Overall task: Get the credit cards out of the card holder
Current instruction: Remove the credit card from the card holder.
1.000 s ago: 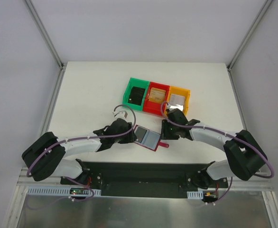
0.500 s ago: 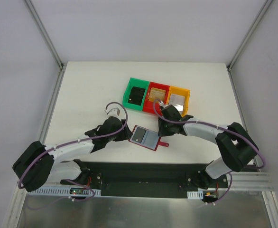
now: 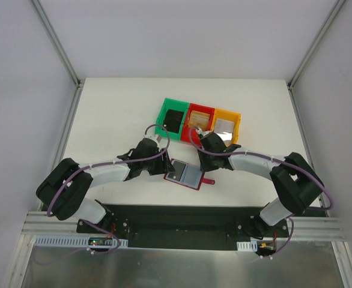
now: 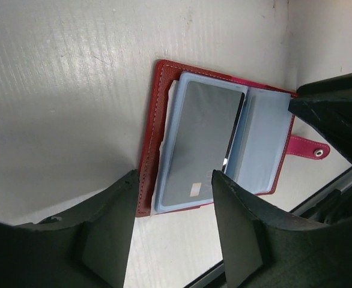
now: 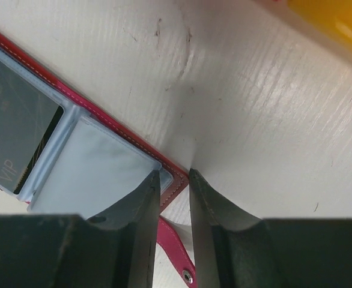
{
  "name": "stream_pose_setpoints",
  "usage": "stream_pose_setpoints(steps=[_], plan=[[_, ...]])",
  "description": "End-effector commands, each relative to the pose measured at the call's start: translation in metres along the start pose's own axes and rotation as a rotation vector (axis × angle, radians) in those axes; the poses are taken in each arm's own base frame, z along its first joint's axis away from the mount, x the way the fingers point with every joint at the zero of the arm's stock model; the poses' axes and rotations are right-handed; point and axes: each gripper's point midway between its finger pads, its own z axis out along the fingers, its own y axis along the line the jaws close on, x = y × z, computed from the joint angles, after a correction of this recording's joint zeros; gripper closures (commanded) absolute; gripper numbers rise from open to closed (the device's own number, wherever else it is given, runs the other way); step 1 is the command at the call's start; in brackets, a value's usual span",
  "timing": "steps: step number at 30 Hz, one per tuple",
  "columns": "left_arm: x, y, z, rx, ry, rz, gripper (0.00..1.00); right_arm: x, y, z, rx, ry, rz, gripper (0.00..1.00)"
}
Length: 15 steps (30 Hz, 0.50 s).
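Card holder (image 3: pixel 184 174) lies open and flat on the white desk (image 3: pixel 116 114), close to the near edge and about midway between the left and right edges. Its red cover faces down and the blue-grey pockets face up. A dark grey card (image 4: pixel 203 141) sits in the left pocket. The right pocket looks empty, and the little red tab (image 4: pixel 308 147) sticks out past the right side.

Left pincer (image 4: pixel 175 180) stands wide over the holder's left half, one finger outside the red cover and the other over the pockets; it holds nothing. Right pincer (image 5: pixel 174 175) is set narrow at the holder's far right corner. The red rim runs into the slim gap between its fingers, but I cannot tell whether they press it.

Farther from the near edge stand three bins in a row, touching:
- the green bin (image 3: pixel 162 120) with a black card (image 3: pixel 174 120)
- the red bin (image 3: pixel 201 107) with a tan card (image 3: pixel 199 120)
- the orange bin (image 3: pixel 229 111) with a silvery card (image 3: pixel 225 126)
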Motion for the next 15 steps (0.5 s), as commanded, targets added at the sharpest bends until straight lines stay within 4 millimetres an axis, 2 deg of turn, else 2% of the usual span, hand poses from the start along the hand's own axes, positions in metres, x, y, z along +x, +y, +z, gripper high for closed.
stream_pose_setpoints(steps=[1, 6, 15], plan=[[0.012, -0.005, -0.001, 0.057, 0.032, 0.002, 0.51, -0.014, 0.000, 0.000, 0.026, -0.010, -0.065, 0.72], [0.025, 0.010, -0.006, 0.024, 0.014, -0.027, 0.57, -0.026, 0.005, 0.003, 0.022, -0.010, -0.097, 0.73], [0.039, 0.031, -0.019, -0.026, -0.041, -0.068, 0.60, -0.031, 0.002, 0.003, 0.043, -0.009, -0.124, 0.72]])
